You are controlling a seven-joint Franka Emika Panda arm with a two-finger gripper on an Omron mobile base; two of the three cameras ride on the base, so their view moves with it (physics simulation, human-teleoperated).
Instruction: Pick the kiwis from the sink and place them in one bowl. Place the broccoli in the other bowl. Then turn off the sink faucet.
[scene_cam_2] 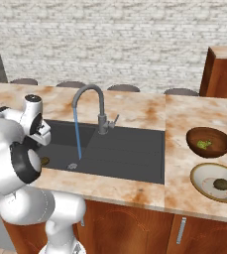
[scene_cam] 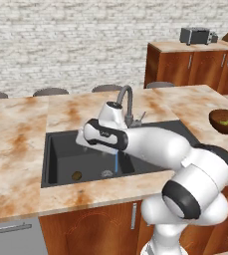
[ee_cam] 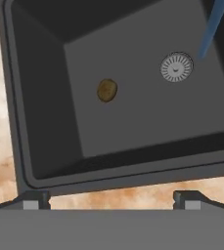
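Note:
One brown kiwi point(ee_cam: 106, 90) lies on the floor of the dark sink point(ee_cam: 133, 122), left of the round drain point(ee_cam: 176, 67). My gripper point(ee_cam: 111, 200) hovers above the basin's near-left part, open and empty, its fingertips point(ee_cam: 35, 200) spread wide. From the base, the same kiwi point(scene_cam: 76, 175) sits below the gripper point(scene_cam: 81, 138). A second kiwi point(scene_cam_2: 220, 184) rests in the cream bowl point(scene_cam_2: 204, 173). The broccoli point(scene_cam_2: 203, 144) lies in the dark wooden bowl point(scene_cam_2: 218, 147). The faucet point(scene_cam_2: 92, 99) runs a thin blue stream point(scene_cam_2: 78, 134) toward the drain.
Both bowls stand on the marble counter point(scene_cam_2: 184, 119) right of the sink. The gooseneck and its side lever point(scene_cam_2: 116, 119) rise behind the basin. Wooden cabinets point(scene_cam: 195, 64) with a toaster stand at the back right. Stool tops line the counter's far edge.

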